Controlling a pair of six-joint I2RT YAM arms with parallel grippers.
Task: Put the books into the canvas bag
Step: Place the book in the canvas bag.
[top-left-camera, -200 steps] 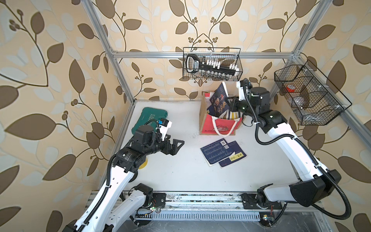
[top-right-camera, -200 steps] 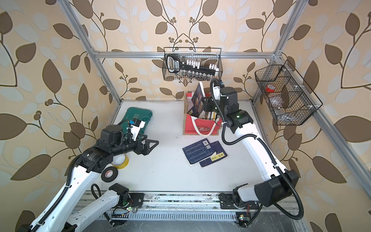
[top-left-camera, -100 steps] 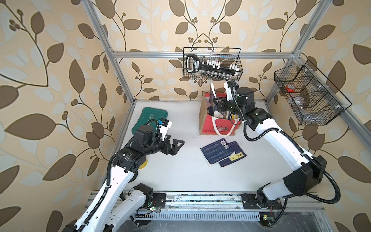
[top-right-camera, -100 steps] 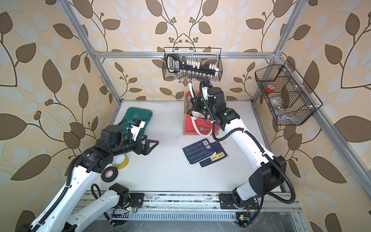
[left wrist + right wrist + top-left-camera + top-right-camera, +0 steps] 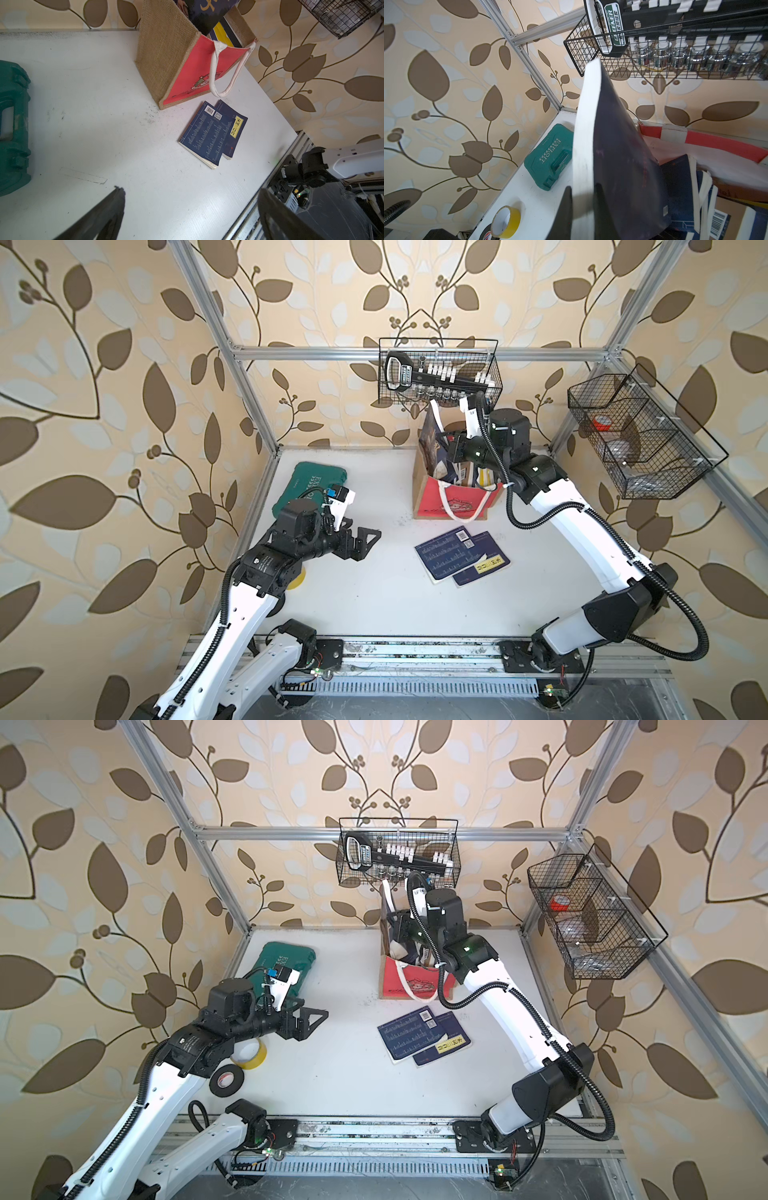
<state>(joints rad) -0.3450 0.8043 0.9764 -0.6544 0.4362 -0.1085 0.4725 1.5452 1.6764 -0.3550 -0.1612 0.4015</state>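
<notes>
The canvas bag (image 5: 453, 499) stands upright at the back of the table, red front panel toward me, with several books inside it. My right gripper (image 5: 452, 448) is shut on a dark book (image 5: 428, 445) that stands on edge at the bag's left side, its lower part inside the opening. In the right wrist view the fingers (image 5: 566, 209) pinch this book (image 5: 612, 145) across its white page edge. Two navy books (image 5: 459, 556) lie overlapped on the table in front of the bag (image 5: 195, 68). My left gripper (image 5: 365, 539) hovers open and empty, well left of them.
A green tool case (image 5: 313, 485) lies at the back left, behind my left arm. A yellow tape roll (image 5: 249, 1052) and a black one (image 5: 224, 1079) lie beneath the left arm. One wire basket (image 5: 438, 373) hangs over the bag, another (image 5: 636, 439) on the right wall.
My right gripper has carried the dark book leftward over the bag and turned it more upright, against the bag's left side. The left arm has stayed still.
</notes>
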